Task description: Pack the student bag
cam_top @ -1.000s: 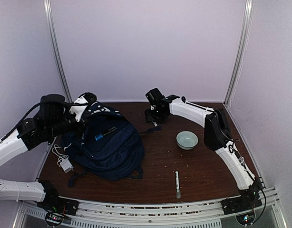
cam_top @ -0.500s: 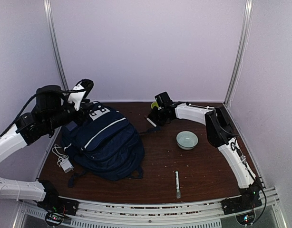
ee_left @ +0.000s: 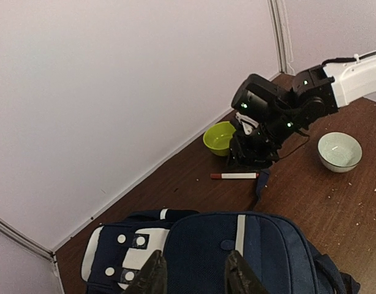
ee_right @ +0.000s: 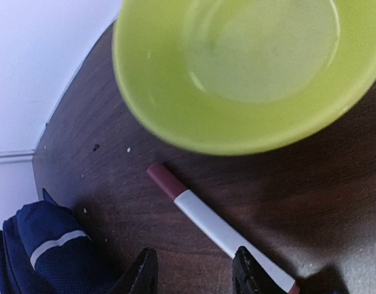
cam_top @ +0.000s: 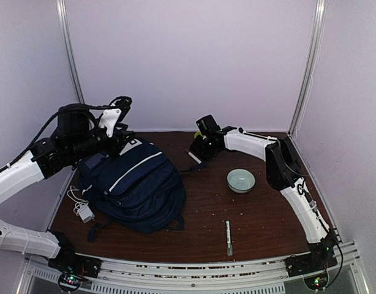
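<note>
The student bag (cam_top: 136,187) is a large navy backpack with white stripe trim lying on the left of the brown table, its white patch panel (ee_left: 108,260) facing the back wall. My left gripper (cam_top: 117,116) hovers above its top end, open (ee_left: 194,272) with nothing between the fingers. My right gripper (cam_top: 203,147) is at the back centre, low over a white marker with a dark-red cap (ee_right: 218,229). It is open (ee_right: 195,269); the marker lies flat on the table and passes under the right finger, ungripped.
A lime-green bowl (ee_right: 237,67) stands just behind the marker by the back wall. A pale bowl (cam_top: 241,180) sits right of centre. A thin pen (cam_top: 228,237) lies near the front edge. A white charger with cable (cam_top: 84,211) lies left of the bag.
My left gripper has opened, let go of the bag's flap and lifted away; the bag, open a second ago, now lies closed. My right gripper dropped toward the marker and its jaws narrowed.
</note>
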`<state>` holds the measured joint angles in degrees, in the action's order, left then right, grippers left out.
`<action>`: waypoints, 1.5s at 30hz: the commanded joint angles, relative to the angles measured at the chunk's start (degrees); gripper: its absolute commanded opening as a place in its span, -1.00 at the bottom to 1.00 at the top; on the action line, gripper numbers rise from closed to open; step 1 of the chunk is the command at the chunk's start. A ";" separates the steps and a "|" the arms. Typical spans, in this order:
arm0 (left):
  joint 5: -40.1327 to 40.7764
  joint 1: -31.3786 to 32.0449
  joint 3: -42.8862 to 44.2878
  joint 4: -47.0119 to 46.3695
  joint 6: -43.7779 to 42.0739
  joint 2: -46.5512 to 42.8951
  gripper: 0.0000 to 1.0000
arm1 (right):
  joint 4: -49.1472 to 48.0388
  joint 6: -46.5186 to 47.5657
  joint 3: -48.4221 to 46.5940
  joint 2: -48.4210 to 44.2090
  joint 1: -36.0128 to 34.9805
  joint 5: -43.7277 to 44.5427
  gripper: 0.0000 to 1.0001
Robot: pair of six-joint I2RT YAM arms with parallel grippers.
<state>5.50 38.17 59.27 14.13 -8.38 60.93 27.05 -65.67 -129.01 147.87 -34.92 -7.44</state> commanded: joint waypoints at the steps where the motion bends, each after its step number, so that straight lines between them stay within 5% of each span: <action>1: -2.63 -0.36 0.97 -2.33 1.82 0.65 -0.29 | 8.26 12.66 -3.20 -1.09 -1.03 1.32 -0.14; 7: -1.41 -0.44 0.20 -2.88 0.75 -0.47 -0.27 | 12.10 17.31 -4.64 -0.68 -1.12 -1.66 -0.16; 12: -1.54 -0.42 -0.32 -2.14 0.81 -2.18 -0.26 | 14.44 20.18 -4.65 -1.54 -0.52 4.64 -0.10; 20: -0.24 -0.40 -1.94 -1.83 1.06 -3.73 -0.25 | -11.93 11.72 5.82 -3.79 2.57 -14.13 -0.14; 29: 1.06 -0.45 -1.52 -1.51 -0.64 -2.89 -0.24 | -12.22 9.06 3.44 -2.51 4.36 -10.31 -0.12; 38: 2.62 -0.51 -1.36 -1.13 -2.65 -2.40 -0.23 | -0.65 7.65 2.36 -2.00 4.68 -5.74 -0.09; 45: 2.97 -0.97 -2.10 -1.49 -2.79 -3.19 -0.22 | 11.18 17.50 -0.96 -2.29 4.55 -4.90 -0.03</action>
<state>7.81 37.80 57.76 14.66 -10.35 58.54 30.24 -54.68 -128.22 146.91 -30.48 -14.74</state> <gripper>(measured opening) 0.386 0.479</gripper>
